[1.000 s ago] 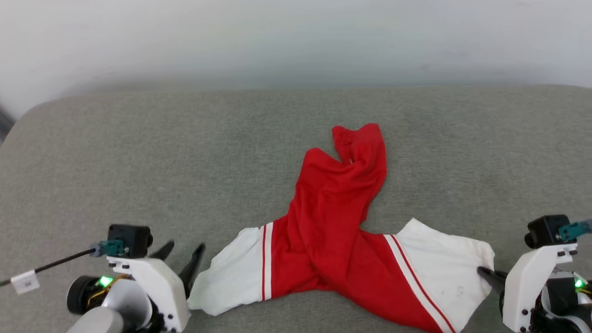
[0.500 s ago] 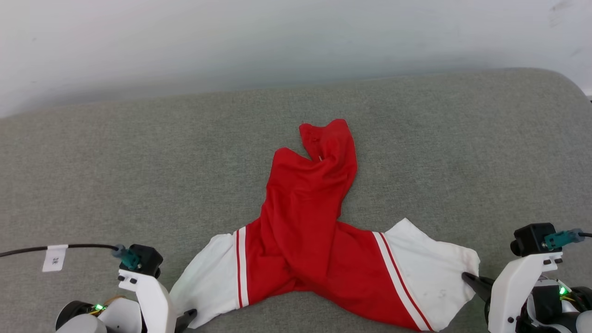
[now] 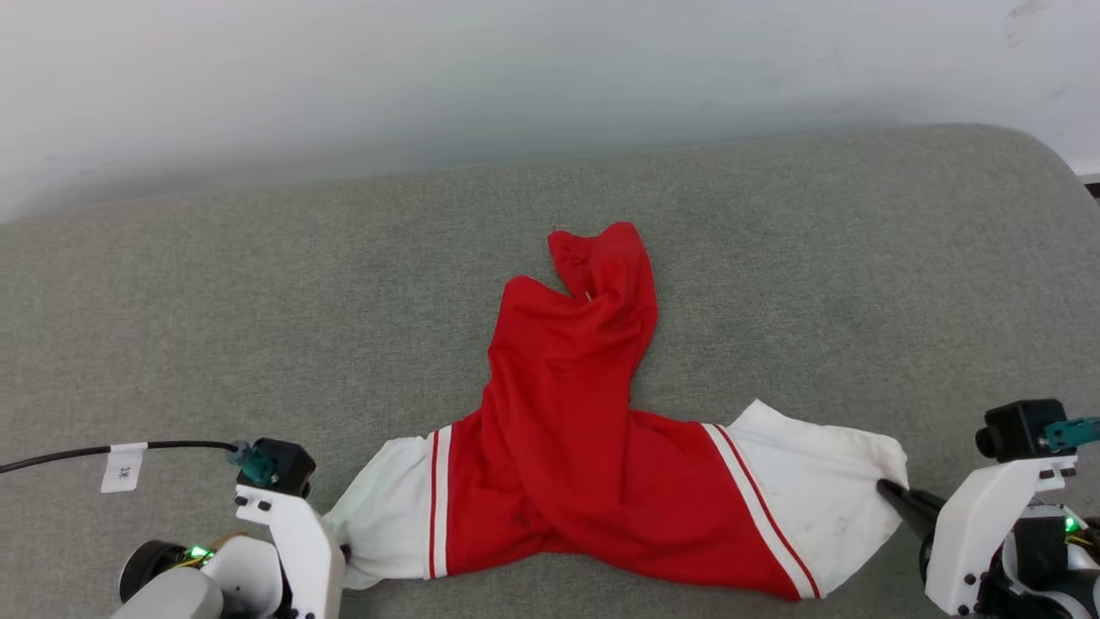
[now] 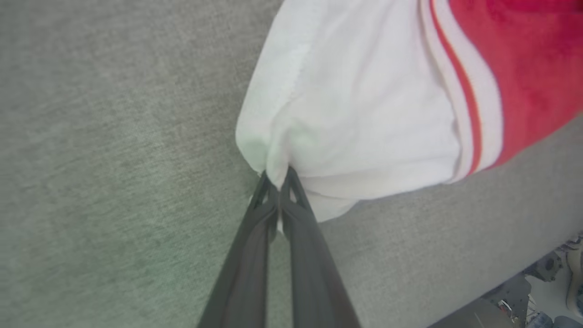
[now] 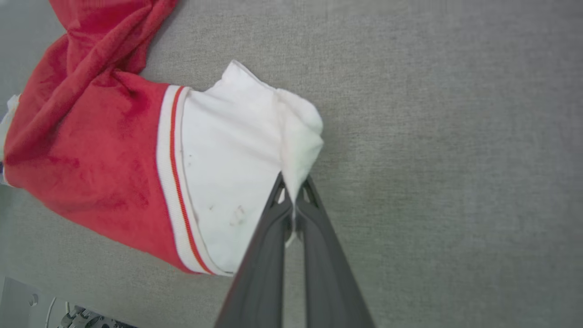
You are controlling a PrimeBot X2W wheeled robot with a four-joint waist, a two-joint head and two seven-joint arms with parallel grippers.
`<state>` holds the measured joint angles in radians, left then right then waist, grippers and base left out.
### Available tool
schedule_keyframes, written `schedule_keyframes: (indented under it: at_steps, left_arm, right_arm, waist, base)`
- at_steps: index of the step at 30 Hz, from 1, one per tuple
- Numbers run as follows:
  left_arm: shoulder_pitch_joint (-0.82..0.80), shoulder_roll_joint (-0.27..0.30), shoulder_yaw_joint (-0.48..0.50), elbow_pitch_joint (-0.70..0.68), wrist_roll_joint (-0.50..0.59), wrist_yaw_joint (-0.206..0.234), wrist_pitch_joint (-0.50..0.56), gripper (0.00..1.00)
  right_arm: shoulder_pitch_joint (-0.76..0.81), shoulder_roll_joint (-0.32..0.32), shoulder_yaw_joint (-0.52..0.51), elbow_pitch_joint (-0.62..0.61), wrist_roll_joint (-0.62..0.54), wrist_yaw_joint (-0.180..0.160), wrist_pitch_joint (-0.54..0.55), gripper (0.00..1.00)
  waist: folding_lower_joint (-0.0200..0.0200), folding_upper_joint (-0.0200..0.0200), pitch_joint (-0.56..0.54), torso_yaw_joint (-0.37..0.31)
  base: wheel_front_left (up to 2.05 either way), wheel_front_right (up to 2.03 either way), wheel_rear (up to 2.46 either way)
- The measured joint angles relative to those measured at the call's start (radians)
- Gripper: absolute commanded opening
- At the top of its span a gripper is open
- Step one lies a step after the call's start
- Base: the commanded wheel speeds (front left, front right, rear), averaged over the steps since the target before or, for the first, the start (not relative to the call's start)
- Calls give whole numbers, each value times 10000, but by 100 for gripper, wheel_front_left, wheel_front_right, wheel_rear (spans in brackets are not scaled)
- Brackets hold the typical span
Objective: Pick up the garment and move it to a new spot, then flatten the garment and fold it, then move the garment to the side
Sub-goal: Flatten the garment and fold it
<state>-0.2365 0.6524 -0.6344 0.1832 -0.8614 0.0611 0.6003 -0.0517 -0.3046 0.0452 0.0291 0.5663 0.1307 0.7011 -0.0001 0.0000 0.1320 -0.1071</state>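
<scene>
The garment (image 3: 567, 404), a red jersey T-shirt with white sleeves and red-and-white stripe trim, lies bunched on the grey cushion, its red body twisted into a narrow ridge running away from me. Its letters and number are hidden. My left gripper (image 4: 277, 175) is shut on the edge of the left white sleeve (image 4: 355, 105), low at the left of the head view. My right gripper (image 5: 294, 182) is shut on the edge of the right white sleeve (image 5: 232, 150); its dark fingertip (image 3: 894, 494) touches the sleeve's corner in the head view. The garment (image 5: 86, 150) stretches between the two.
The grey cushion (image 3: 215, 327) spreads wide on both sides of the garment, ending at a pale wall (image 3: 516, 69) behind. Its near edge runs just below the sleeves. A black cable with a white tag (image 3: 120, 464) trails off my left wrist.
My left gripper went from open beside the left sleeve to shut on its edge. Both sleeves are pulled a little further apart. The head camera turned, shifting the whole picture leftward.
</scene>
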Motion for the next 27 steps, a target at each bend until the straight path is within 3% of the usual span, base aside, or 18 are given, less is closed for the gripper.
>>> schedule_keyframes:
  at_steps: [13,22,27]
  left_arm:
    - [-1791,-102,583,-1264,1377,694,-1430,0]
    - [-4064,-1463,1241,-92,1402,729,-2686,0]
    - [-5809,-2109,1534,989,1551,535,-3503,0]
  right_arm:
    - [-806,-458,-665,-276,-639,0,-514,0]
    - [-3061,-614,-759,-79,-1116,2,-1060,0]
    - [-4777,-704,-629,435,-1266,2,-1423,0]
  waist:
    - [2,0,-788,536]
    - [2,0,-877,672]
    - [2,0,-543,677]
  base:
    - [0,0,0]
    - [0,0,0]
    - [0,0,0]
